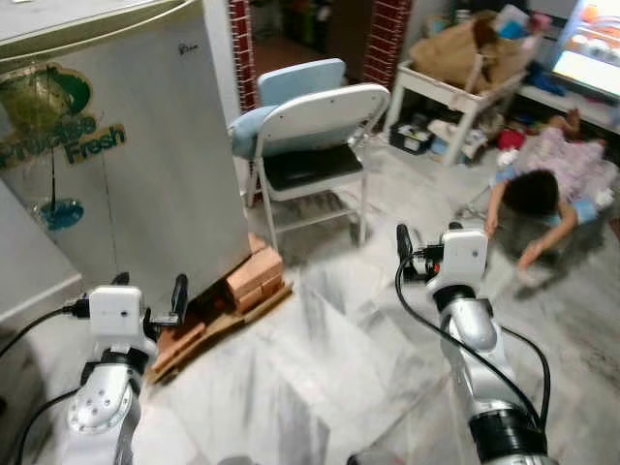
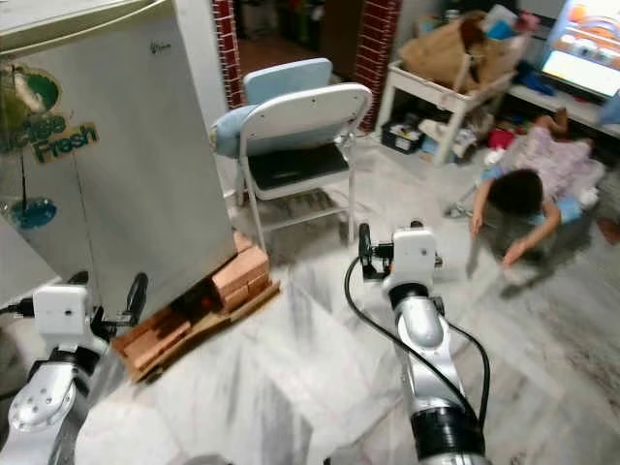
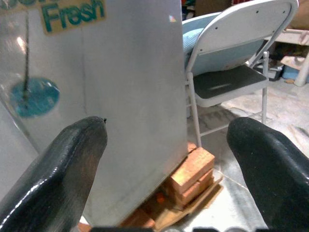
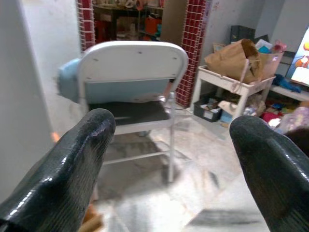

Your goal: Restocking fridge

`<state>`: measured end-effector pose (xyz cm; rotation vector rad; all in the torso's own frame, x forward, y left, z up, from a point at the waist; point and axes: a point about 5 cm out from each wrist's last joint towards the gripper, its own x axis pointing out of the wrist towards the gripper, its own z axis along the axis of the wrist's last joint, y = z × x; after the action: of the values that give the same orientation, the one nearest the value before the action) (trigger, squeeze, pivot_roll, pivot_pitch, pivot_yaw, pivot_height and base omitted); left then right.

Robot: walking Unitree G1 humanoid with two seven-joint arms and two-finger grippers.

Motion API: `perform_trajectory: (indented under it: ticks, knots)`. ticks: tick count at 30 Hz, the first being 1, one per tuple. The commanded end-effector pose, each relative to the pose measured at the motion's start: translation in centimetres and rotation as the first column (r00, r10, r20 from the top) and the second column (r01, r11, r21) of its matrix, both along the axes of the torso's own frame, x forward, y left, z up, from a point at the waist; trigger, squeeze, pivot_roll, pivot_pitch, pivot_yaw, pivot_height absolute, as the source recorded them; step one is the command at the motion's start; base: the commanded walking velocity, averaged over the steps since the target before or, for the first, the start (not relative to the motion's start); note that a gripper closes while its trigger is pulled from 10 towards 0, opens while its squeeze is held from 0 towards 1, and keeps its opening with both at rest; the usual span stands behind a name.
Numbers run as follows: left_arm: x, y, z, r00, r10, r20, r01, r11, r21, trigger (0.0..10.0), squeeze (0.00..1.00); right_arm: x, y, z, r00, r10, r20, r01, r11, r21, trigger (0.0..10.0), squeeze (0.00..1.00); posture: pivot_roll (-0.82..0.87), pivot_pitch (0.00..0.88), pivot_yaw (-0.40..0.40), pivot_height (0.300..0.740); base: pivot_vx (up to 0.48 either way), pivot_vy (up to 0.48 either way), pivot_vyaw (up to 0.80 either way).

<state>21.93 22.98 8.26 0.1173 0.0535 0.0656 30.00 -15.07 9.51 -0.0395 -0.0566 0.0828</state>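
Jaws of the left gripper [image 3: 166,169] spread wide, nothing between them; likewise the jaws of the right gripper [image 4: 169,164], parted and empty

Straight ahead of the left jaws: tall silver-grey fridge [image 1: 126,165] with its door shut, a green-and-teal "Fresh" sticker [image 1: 58,126] on the front. Under the fridge's near corner, just beyond and below the left jaws: stack of orange-red bricks [image 1: 254,276] on flat wooden boards [image 1: 208,325], carrying the fridge off the floor. Left fingers [image 1: 178,295] raised well above that base, close to the fridge front but not touching it

Ahead of the right jaws: white metal folding chair [image 1: 315,145] with a dark seat and a pale blue cushion [image 1: 254,126] draped over it, standing beside the fridge. Further off, to the right-hand side of the right jaws: white low surface [image 1: 450,97] bearing a crumpled brown paper bag [image 1: 455,48]. Near that, a person [image 1: 547,189] crouched low on the pale marble floor [image 1: 329,368], well apart from both grippers. Red-brick pillars [image 1: 386,39] behind the chair
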Motion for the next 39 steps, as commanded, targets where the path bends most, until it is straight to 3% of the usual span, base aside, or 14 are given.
perform_trajectory:
  ticks: [1,10,15,22,25,28,39]
  knots:
    - [0.5,-0.4,0.5,1.000,-0.015,0.019,0.015,1.000,0.002,10.0,0.00,0.3,-0.7,0.4,1.000,-0.018,0.017,0.018,1.000,-0.016,10.0,0.00,0.01,0.060,0.040,0.740,0.000,0.480,-0.80]
    - [0.6,-0.5,0.5,1.000,-0.006,0.020,0.005,1.000,0.008,10.0,0.00,0.5,-1.2,0.7,0.999,-0.024,0.033,0.025,0.999,-0.029,10.0,0.00,0.00,0.061,0.037,0.740,0.000,0.480,-0.79]
    - [-0.5,-0.6,-0.1,1.000,0.008,-0.005,-0.008,1.000,0.018,10.0,0.00,-1.0,-2.0,-0.2,1.000,-0.019,-0.001,0.019,0.998,-0.053,10.0,0.00,0.01,0.065,0.027,0.740,0.000,0.400,-0.09]
    - [-2.7,-0.8,-1.5,0.998,0.041,-0.050,-0.041,0.999,0.016,10.0,0.00,-3.5,-3.3,-2.1,0.998,-0.006,-0.070,-0.001,0.996,-0.095,10.0,0.00,0.02,0.059,0.014,0.740,0.000,0.000,0.00]
    - [-2.9,-1.1,-1.7,0.998,0.036,-0.060,-0.036,0.999,0.005,10.0,0.00,-3.4,-3.3,-2.1,0.997,0.001,-0.075,-0.011,0.992,-0.129,10.0,0.00,0.02,0.056,0.013,0.740,0.000,0.000,0.00]
    - [-2.7,-1.2,-1.7,0.997,0.034,-0.062,-0.034,0.999,0.002,10.0,0.00,-3.2,-3.3,-2.0,0.997,-0.013,-0.081,0.005,0.995,-0.103,10.0,0.00,0.02,0.052,0.016,0.740,0.000,0.000,0.00]
    - [-2.0,-0.9,-1.1,0.999,0.035,-0.042,-0.034,0.999,0.013,10.0,0.00,-2.4,-2.8,-1.5,0.995,-0.009,-0.098,0.002,0.998,-0.068,10.0,0.00,0.02,0.062,0.017,0.740,0.000,0.466,0.00]
